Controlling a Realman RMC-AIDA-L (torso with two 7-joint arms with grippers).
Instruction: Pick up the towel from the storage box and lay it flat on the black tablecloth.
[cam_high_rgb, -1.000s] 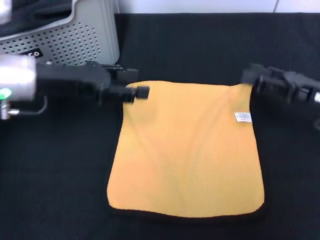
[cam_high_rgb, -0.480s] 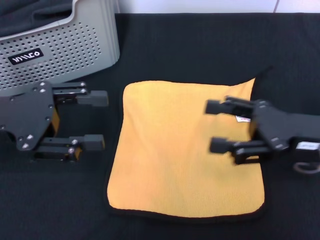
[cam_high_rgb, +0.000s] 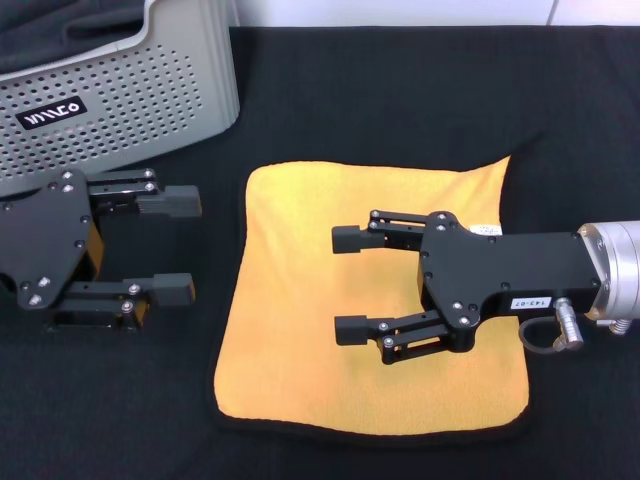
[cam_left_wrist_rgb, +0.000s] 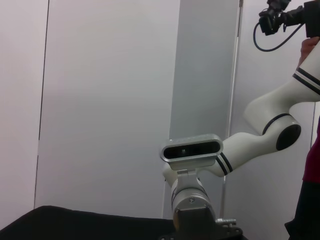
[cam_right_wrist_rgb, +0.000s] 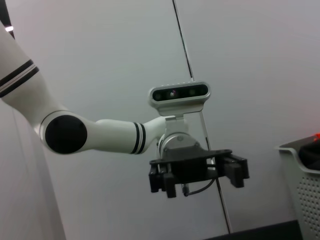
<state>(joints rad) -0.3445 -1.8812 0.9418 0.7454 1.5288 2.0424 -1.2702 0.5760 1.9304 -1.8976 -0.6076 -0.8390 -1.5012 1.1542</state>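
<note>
You'll see the black tablecloth (cam_high_rgb: 400, 90) covering the whole bench in the head view, its edges cut off on every side but the far one. On it the towel (cam_high_rgb: 300, 330) lies flat, yellow-orange face up, with a dark trim round the rim; its far right corner is folded up slightly, and its white tag is mostly hidden behind the right gripper (cam_high_rgb: 345, 283). That gripper hovers over the towel's middle, jaws spread wide and holding nothing. The storage box (cam_high_rgb: 140, 90) sits at the far left, cropped by the frame, something dark inside that you can't make out. The left gripper (cam_high_rgb: 172, 245) is beside the towel, in front of the box, jaws equally wide and empty. The wrist views show neither the towel nor that arm's own fingers; each shows mainly the opposite arm against a pale wall.
</note>
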